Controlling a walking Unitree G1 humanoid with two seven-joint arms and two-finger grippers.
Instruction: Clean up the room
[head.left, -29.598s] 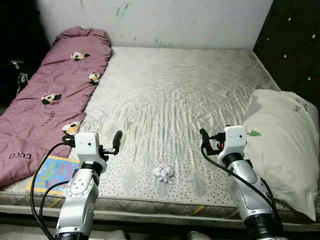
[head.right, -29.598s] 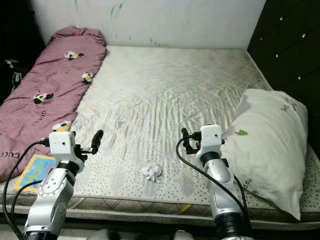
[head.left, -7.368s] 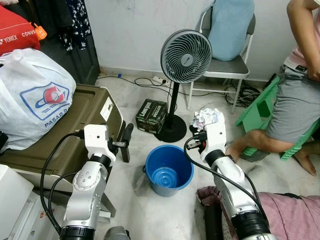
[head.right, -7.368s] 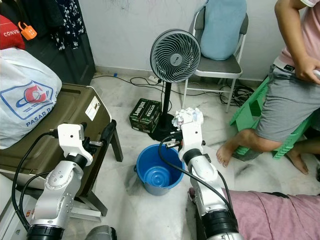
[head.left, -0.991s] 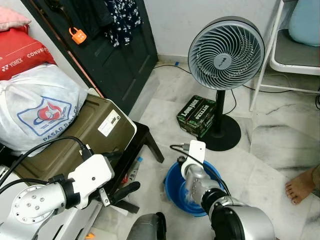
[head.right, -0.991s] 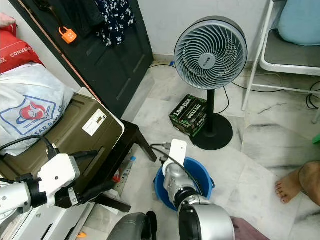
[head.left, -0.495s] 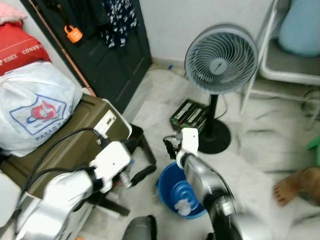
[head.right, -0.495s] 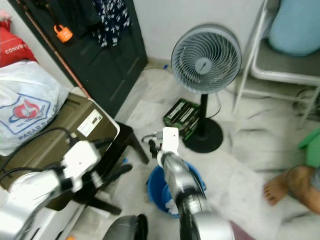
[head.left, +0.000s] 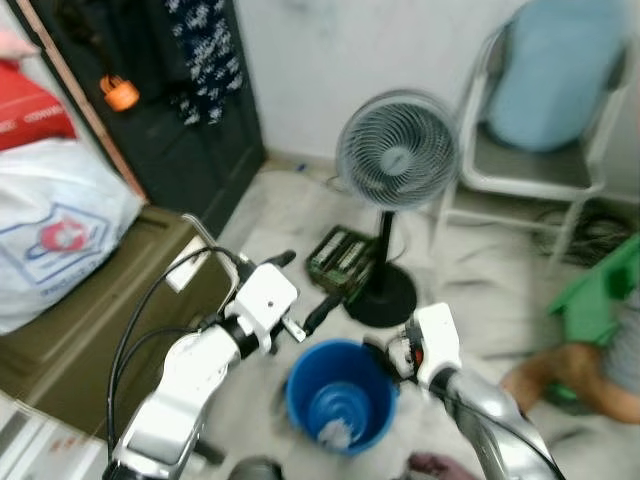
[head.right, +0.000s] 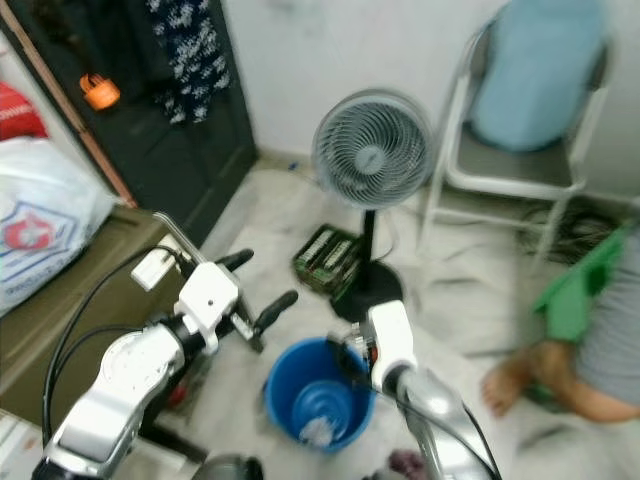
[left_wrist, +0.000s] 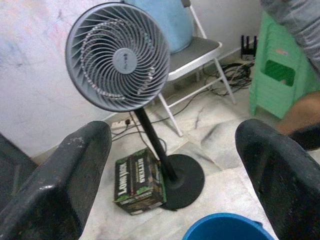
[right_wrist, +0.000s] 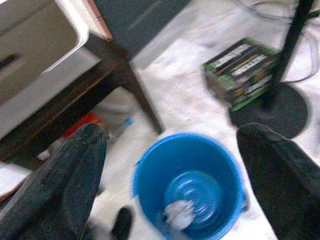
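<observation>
A blue bucket (head.left: 337, 395) stands on the pale floor in front of me. A crumpled white paper (head.left: 335, 433) lies at its bottom, and the right wrist view shows that paper (right_wrist: 180, 214) too. My right gripper (head.left: 385, 353) hangs open just over the bucket's right rim, with nothing between its fingers (right_wrist: 75, 165). Beside the bucket's far left edge my left gripper (head.left: 303, 287) is raised and open, also empty. Its fingers (left_wrist: 65, 170) frame the fan.
A grey standing fan (head.left: 397, 152) and a green box (head.left: 342, 258) stand just behind the bucket. A chair with a blue cushion (head.left: 545, 85) is at the back right. A green stool (head.left: 595, 300) and a person's leg (head.left: 560, 375) are at the right, an olive case (head.left: 70, 310) at the left.
The whole view has swung up and to the right, with blur. My right arm has drawn back from over the bucket to its right rim. The left gripper has risen.
</observation>
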